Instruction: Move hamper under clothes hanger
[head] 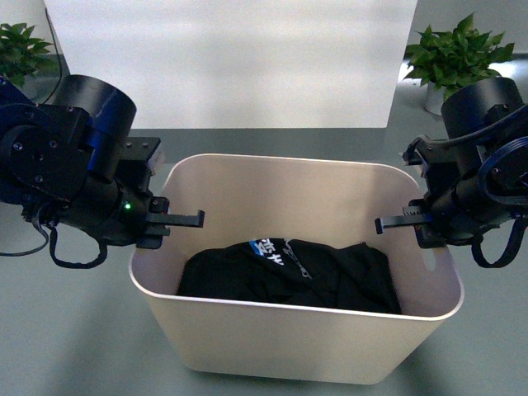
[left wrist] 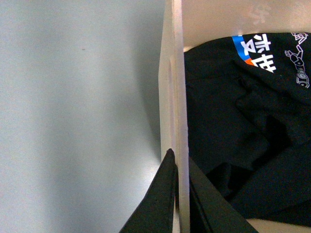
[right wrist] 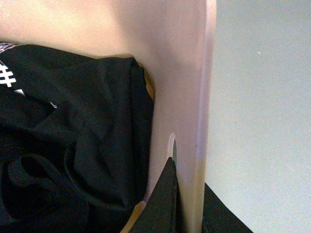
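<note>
The beige hamper (head: 272,338) stands on the grey floor in the middle of the front view, with black clothes (head: 289,276) inside. My left gripper (head: 169,224) is shut on its left end wall, and my right gripper (head: 408,221) is shut on its right end wall. In the left wrist view my gripper (left wrist: 180,167) pinches the hamper's wall (left wrist: 174,73), one finger on each side. In the right wrist view my gripper (right wrist: 187,170) clamps the wall (right wrist: 192,87) beside the slot handle (right wrist: 172,145). The clothes hanger is out of view.
A white panel (head: 231,58) stands behind the hamper. Potted green plants stand at the back left (head: 21,49) and back right (head: 454,54). Grey floor (head: 74,330) surrounds the hamper.
</note>
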Controlling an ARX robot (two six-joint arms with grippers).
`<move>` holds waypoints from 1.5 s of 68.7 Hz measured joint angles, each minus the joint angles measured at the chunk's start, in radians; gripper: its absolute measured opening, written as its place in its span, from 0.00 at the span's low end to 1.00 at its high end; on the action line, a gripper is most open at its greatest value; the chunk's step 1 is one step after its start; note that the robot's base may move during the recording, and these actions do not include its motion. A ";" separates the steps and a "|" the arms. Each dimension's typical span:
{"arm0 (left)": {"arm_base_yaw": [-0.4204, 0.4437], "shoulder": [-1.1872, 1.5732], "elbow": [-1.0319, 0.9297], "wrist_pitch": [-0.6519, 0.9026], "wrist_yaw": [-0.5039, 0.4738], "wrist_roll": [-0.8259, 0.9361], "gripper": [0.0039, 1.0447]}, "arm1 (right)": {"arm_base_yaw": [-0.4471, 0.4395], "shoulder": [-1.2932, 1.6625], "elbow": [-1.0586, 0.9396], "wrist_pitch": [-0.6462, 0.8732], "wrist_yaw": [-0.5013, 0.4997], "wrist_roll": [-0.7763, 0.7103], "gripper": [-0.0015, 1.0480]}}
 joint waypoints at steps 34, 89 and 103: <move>0.005 0.000 0.000 0.000 -0.005 0.001 0.04 | 0.006 0.000 -0.002 0.000 -0.003 0.000 0.03; -0.001 -0.002 -0.122 0.273 -0.010 0.040 0.04 | 0.039 -0.010 -0.131 0.282 0.102 0.174 0.03; -0.024 -0.008 -0.311 0.414 0.002 0.080 0.04 | 0.047 -0.032 -0.296 0.422 0.094 0.258 0.03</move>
